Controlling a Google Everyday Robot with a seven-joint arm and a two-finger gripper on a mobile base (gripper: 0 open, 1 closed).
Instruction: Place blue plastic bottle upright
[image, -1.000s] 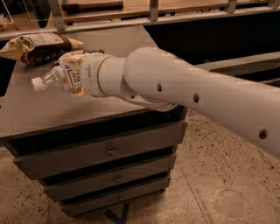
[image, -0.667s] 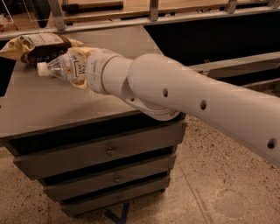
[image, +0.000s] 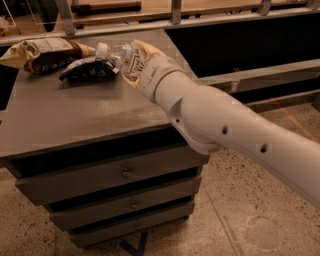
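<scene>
The gripper (image: 133, 64) is over the far right part of the grey surface (image: 75, 115). Its tan fingers (image: 145, 50) are closed round the lower body of the blue plastic bottle (image: 115, 54). The bottle lies tilted rather than upright, with its white cap pointing left toward the bags, and whether it touches the surface cannot be told.

Just beside the cap lies a dark blue snack bag (image: 86, 69). Behind that, at the far left edge, is a tan-and-brown chip bag (image: 44, 52), and the two bags touch or nearly touch. The thick white arm (image: 240, 135) crosses in from the lower right, over the surface's front right corner.

The surface is the top of a low grey cabinet with three drawers (image: 115, 175) (each has a small round knob). It stands on a speckled floor (image: 240, 215), with a strip of blue tape (image: 135, 245) at its foot. Behind it runs a pale rail (image: 150, 23), with dark panelling to the right.
</scene>
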